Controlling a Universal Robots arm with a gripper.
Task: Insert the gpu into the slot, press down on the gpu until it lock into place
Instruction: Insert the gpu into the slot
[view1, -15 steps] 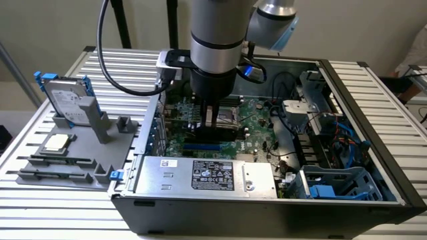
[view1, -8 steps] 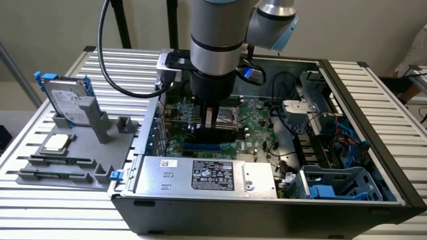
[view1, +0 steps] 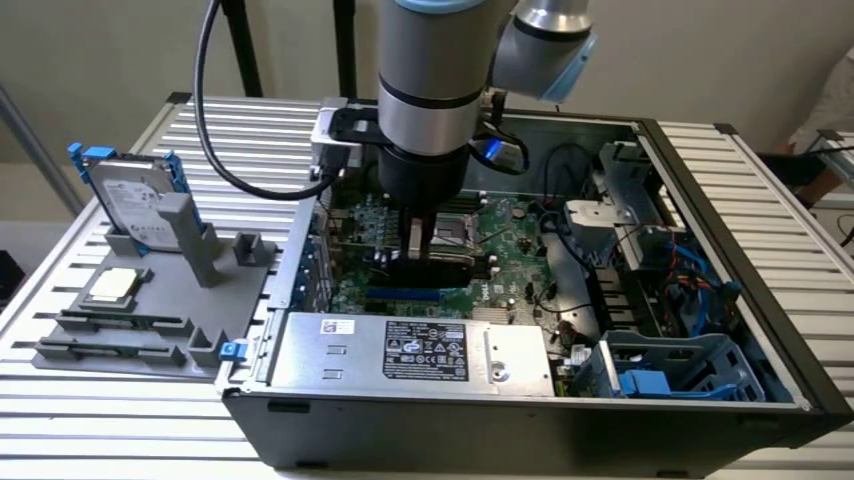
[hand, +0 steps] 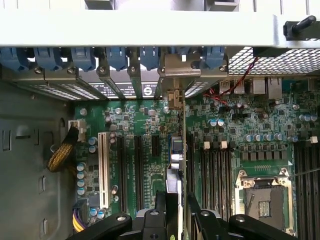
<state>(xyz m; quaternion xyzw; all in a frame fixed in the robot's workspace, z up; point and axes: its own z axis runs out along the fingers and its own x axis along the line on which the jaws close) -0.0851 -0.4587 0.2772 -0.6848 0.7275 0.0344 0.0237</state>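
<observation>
The gpu (hand: 176, 150) stands on edge on the green motherboard (hand: 135, 120), its metal bracket (hand: 172, 95) against the case's rear wall. The slot beneath it is hidden by the card. In the exterior view the gpu (view1: 434, 272) is a flat black slab just under the arm's wrist. My gripper (hand: 177, 202) straddles the card's upper edge, one black finger (hand: 161, 212) on each side, and it is closed on the card. In the exterior view the gripper (view1: 424, 245) reaches straight down into the open case.
A silver labelled power-supply box (view1: 414, 350) fills the case's near side. A blue drive cage (view1: 667, 370) and cables sit at the exterior view's right. A grey fixture (view1: 134, 320) with a hard drive (view1: 127, 195) stands outside. The CPU socket (hand: 265, 195) lies beside the card.
</observation>
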